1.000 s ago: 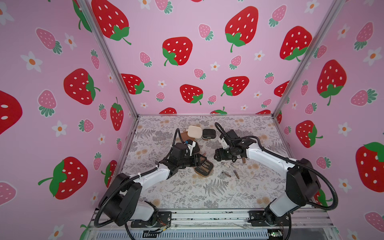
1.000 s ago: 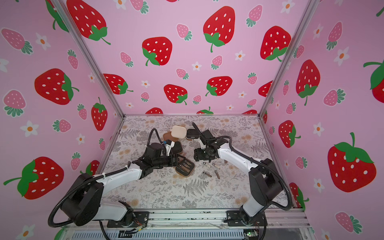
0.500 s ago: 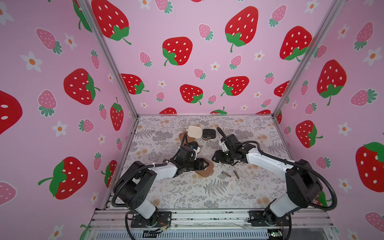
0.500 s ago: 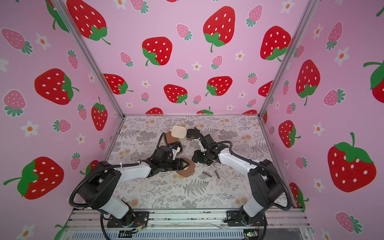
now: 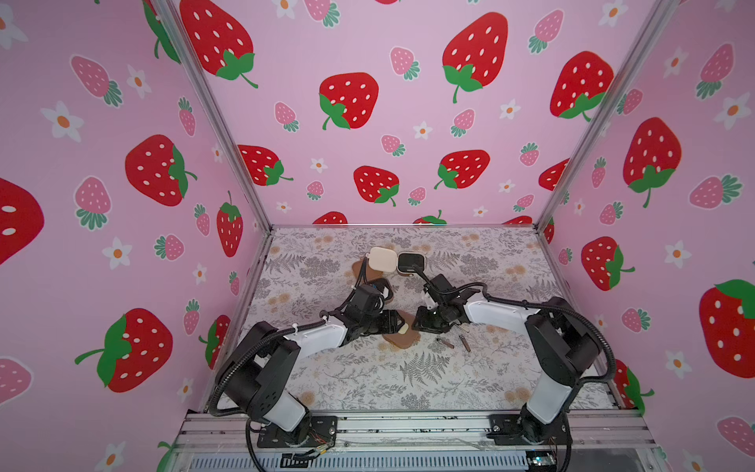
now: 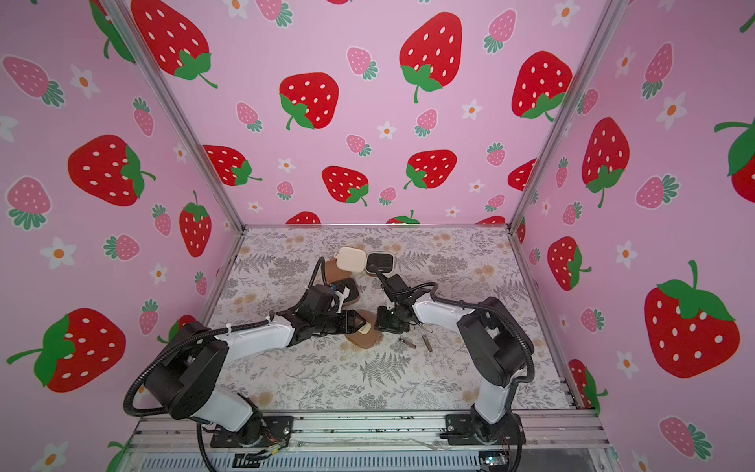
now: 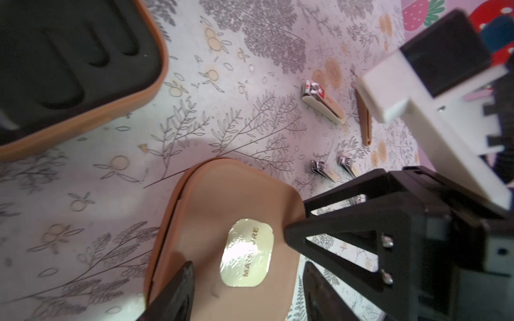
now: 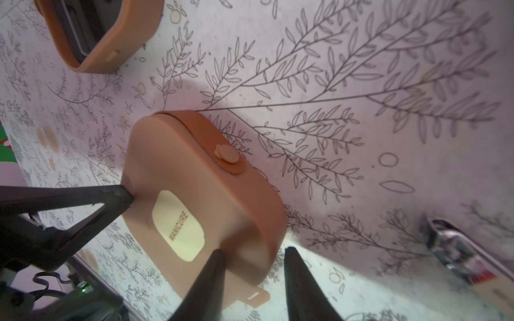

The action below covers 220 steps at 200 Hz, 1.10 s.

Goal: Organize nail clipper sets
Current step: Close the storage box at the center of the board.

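1. Cases sit three to the floral table (image 5: 408,380). The closed case (image 5: 404,339), brown, is mid-table between the two arms. The open brown case (image 7: 83,121) is behind the left arm, and the cream case (image 5: 383,259) is at the back.
2. The closed case lies flat with its lid up. Its gold patch (image 7: 246,250) reads MANICURE, and a round snap (image 8: 226,158) shows on one side wall.
3. The left gripper (image 7: 247,264) is over the closed case with its jaws wide apart. One finger (image 7: 175,294) crosses the lid's edge and the other sits just off the opposite edge, so it clamps nothing.
4. The right gripper (image 8: 254,250) meets the same case from the other side. Its jaws stand apart with a corner of the case between them, and whether they pinch it cannot be told.
5. The right wrist view shows a left finger's tip touching the case's side near the patch.
6. The open brown case shows a black slotted inside.
7. The cream case is open in both top views, and its black-lined half (image 5: 410,262) lies just beside the lid.
8. Loose tools (image 5: 445,342) lie on the table near the right gripper, apart from the closed case.
9. The left wrist view shows a large clipper (image 7: 322,102) with a slim brown tool (image 7: 364,122) just beside it. Two small clippers (image 7: 322,169) lie nearer the closed case.
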Tool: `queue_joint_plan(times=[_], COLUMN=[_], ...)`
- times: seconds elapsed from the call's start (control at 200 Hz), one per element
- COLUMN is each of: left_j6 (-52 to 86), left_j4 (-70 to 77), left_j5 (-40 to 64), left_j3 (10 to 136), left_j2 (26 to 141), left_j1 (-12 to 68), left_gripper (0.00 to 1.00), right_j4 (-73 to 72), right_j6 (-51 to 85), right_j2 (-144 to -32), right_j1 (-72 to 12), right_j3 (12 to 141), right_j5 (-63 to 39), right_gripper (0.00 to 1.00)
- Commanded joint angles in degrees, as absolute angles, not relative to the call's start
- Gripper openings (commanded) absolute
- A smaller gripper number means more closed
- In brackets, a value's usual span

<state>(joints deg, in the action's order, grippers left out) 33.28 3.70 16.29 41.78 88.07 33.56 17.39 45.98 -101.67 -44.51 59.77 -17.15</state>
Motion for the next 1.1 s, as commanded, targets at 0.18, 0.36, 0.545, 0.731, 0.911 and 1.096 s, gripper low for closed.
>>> queue_joint_plan(times=[0.18,0.36,0.545,0.731,0.911,1.096], left_j6=[28.8,29.7,30.8,31.7,32.8,34.0], left_j4=[-10.7,-7.0,-5.9,-7.2,-10.5,-12.9], left_j5=[2.1,5.4,6.7,5.1,2.3,0.4], left_j3=[47.4,47.0,44.7,41.9,41.0,40.5], left_j2=[88.2,91.6,92.0,90.5,89.9,89.1], left_j1=[33.7,33.8,34.0,34.1,34.1,34.1], left_gripper=[0.65,0.65,0.65,0.64,0.61,0.61], right_j4=[16.1,15.4,15.5,17.3,23.0,26.9], right_j6=[47.4,46.8,44.6,42.0,37.6,36.3], right_j2=[-104.9,-106.8,-109.7,-111.5,-108.5,-103.1], right_j1=[-44.8,-44.8,-44.8,-44.7,-44.7,-45.2], right_j3=[59.8,61.2,64.7,68.5,71.5,70.7], right_j5=[-16.9,-18.1,-19.8,-20.1,-15.4,-12.6], right_gripper=[0.30,0.29,0.28,0.30,0.42,0.44])
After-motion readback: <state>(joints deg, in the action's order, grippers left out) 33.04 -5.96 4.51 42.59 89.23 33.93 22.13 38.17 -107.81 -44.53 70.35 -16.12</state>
